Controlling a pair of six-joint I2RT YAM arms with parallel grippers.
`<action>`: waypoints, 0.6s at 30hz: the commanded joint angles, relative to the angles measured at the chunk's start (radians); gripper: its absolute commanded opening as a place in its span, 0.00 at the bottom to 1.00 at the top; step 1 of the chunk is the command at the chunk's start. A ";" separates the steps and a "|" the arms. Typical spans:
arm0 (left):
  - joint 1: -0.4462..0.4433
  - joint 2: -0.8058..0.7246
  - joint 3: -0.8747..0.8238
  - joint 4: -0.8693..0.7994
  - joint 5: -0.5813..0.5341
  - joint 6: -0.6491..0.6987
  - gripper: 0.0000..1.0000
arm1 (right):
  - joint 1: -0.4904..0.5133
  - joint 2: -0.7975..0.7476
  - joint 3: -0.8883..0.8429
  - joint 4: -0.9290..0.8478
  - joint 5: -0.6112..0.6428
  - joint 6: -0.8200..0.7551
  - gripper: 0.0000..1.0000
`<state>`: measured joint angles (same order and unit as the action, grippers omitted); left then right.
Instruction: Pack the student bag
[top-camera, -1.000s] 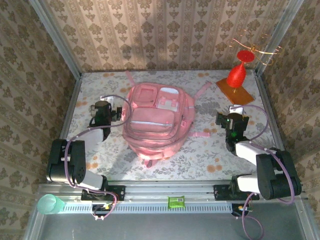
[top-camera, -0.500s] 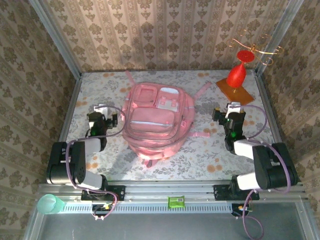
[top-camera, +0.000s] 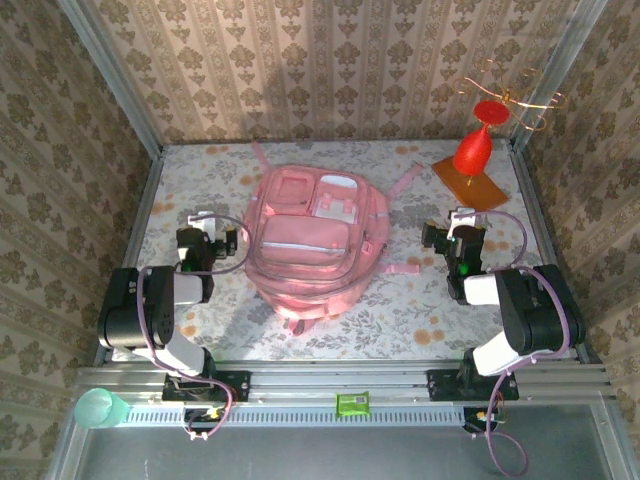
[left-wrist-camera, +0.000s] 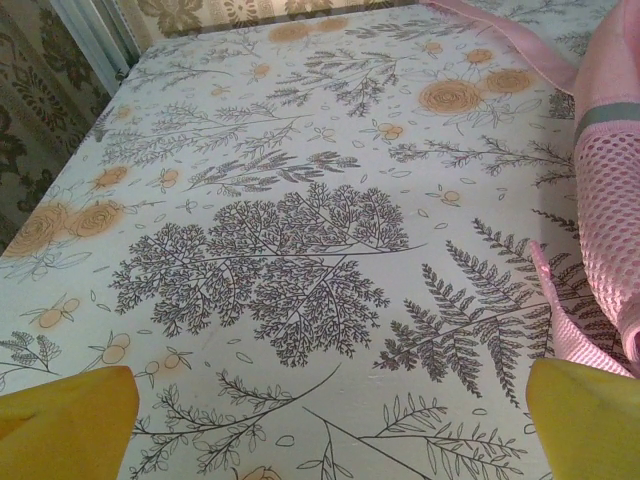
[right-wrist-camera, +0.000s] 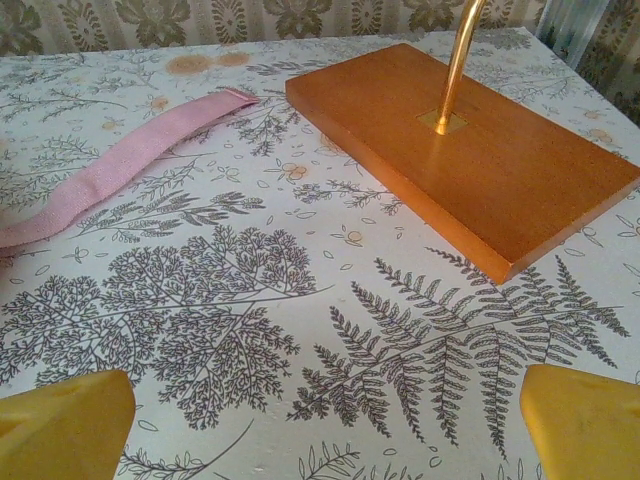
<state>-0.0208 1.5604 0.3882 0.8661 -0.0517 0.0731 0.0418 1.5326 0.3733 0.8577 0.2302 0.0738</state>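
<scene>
The student bag (top-camera: 310, 240), a large pink backpack, lies flat in the middle of the table with its zipped pockets facing up. My left gripper (top-camera: 203, 228) sits low just left of it, open and holding nothing. In the left wrist view its yellow fingertips (left-wrist-camera: 65, 420) stand wide apart over bare tablecloth, and the bag's mesh side pocket (left-wrist-camera: 610, 230) is at the right edge. My right gripper (top-camera: 460, 228) sits open to the right of the bag. Its wrist view has a pink strap (right-wrist-camera: 130, 160) lying on the cloth ahead and to the left.
A wooden base (right-wrist-camera: 470, 160) with a brass rod carries a red ornament (top-camera: 474, 150) at the back right, close ahead of my right gripper. A green cup (top-camera: 100, 408) and a small green packet (top-camera: 352, 403) lie on the near rail. Patterned walls close in the table.
Both arms have folded back toward their bases, and the grippers have settled low on either side of the bag. Both grippers stayed open. The bag has not moved.
</scene>
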 joint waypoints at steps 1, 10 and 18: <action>-0.003 -0.010 0.009 0.029 0.014 -0.018 1.00 | -0.005 -0.005 0.020 0.022 -0.006 -0.007 1.00; -0.004 -0.011 0.009 0.030 0.014 -0.017 1.00 | -0.003 -0.005 0.018 0.023 -0.006 -0.010 1.00; -0.005 -0.010 0.010 0.030 0.013 -0.016 1.00 | 0.007 -0.005 0.020 0.023 0.007 -0.016 1.00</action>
<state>-0.0208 1.5604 0.3882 0.8680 -0.0509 0.0731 0.0437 1.5326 0.3733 0.8577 0.2302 0.0734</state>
